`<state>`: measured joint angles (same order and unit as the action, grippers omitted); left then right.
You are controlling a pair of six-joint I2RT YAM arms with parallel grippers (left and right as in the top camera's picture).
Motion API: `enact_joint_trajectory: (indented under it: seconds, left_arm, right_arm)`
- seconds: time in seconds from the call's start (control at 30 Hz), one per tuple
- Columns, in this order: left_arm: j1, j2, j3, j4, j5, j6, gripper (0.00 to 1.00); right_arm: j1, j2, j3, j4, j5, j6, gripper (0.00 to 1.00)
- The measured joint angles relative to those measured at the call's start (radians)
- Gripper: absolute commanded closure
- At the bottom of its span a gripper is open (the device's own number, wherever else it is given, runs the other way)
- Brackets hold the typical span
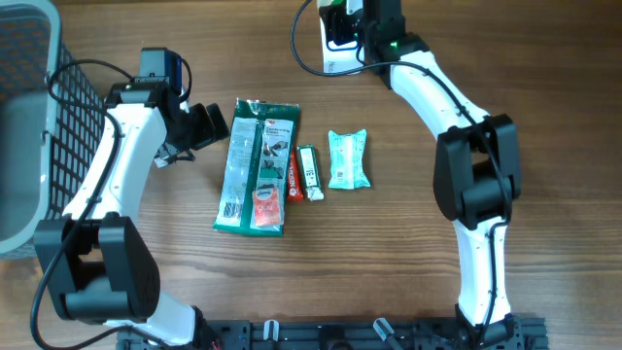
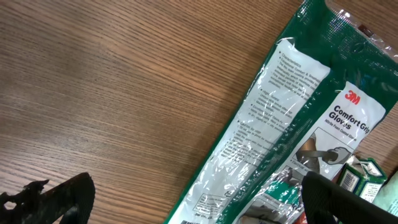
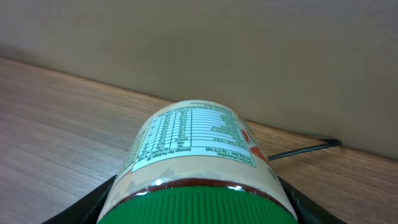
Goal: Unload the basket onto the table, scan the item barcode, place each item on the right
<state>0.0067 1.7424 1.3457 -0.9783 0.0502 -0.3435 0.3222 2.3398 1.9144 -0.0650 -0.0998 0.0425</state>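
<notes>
Mid-scan, we judge: right gripper (image 3: 196,206) grasps the jar (image 3: 198,146) at the far scanner (image 1: 336,41), left gripper (image 1: 206,124) released; barcode must face it next.

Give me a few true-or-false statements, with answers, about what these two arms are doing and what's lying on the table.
1. The right gripper holds a jar with a green lid. True.
2. The left gripper is clamped on the glove package. False: it is open beside the package, holding nothing.
3. Four items lie on the table between the arms. True: the glove package, a red pack, a small green and white pack and a teal packet.
4. The teal packet lies in the wire basket. False: it lies on the table.
</notes>
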Motion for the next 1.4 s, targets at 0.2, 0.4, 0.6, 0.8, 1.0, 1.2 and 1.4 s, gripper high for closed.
enact_joint_trajectory:
  seconds: [0.2,0.4,0.6,0.8,1.0,1.2,1.4]
  left_arm:
    - [0.0,0.0,0.0,0.0,0.0,0.0,0.0]
    - [0.0,0.0,0.0,0.0,0.0,0.0,0.0]
    - [0.0,0.0,0.0,0.0,0.0,0.0,0.0]
    - [0.0,0.0,0.0,0.0,0.0,0.0,0.0]
    - [0.0,0.001,0.0,0.001,0.0,0.0,0.0]
    - [0.0,0.001,0.0,0.0,0.0,0.0,0.0]
    - [0.0,0.001,0.0,-0.001,0.0,0.0,0.0]
  right_arm:
    - [0.0,0.015,0.0,0.0,0.06,0.001,0.96]
    - [0.0,0.024,0.0,0.031,0.06,0.041,0.96]
    - [-0.018,-0.101,-0.012,-0.161,0.06,0.047,0.96]
    - [-0.065,-0.478,0.006,-0.689,0.071,0.05,0.96]
    - [-0.149,-0.474,-0.069,-1.264,0.168,0.079,0.94]
    - [-0.312,-0.464,-0.394,-1.097,0.19,0.159,0.88]
    - [-0.397,-0.462,-0.592,-0.87,0.195,0.2,0.31]
